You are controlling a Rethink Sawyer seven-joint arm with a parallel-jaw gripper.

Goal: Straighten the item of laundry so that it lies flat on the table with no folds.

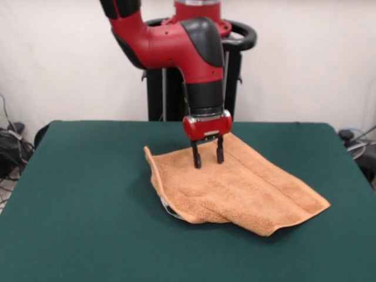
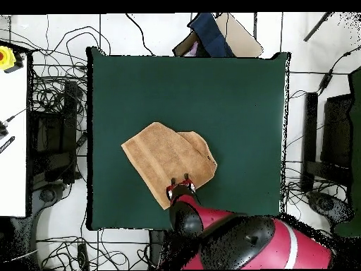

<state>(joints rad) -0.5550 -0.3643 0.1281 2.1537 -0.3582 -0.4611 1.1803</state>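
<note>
the table (image 1: 76,194) spreads dark green on every side of the gripper, with far more bare felt than cloth, so there is room to pull in any direction. the arm (image 1: 188,53) comes down from above and ends just over the towel's far edge, the edge nearest the pedestal.

the towel (image 1: 235,188) lies directly below the gripper and runs away from it toward the camera in the front view. it is doubled over: an upper layer covers part of the lower one, and a rounded fold sits along the towel's left side in that view. a bit of white (image 1: 167,207), probably the tag, peeks out under that fold.

the gripper (image 1: 208,158) points straight down, its two fingers parted a modest way with nothing between them, tips at or just above the cloth; whether they touch cannot be told.

to do this step well, i judge it should pinch only the top layer near its free edge, lift just enough to clear the lower layer, then draw it outward over bare felt. catching both layers would merely drag the whole bundle.
</note>
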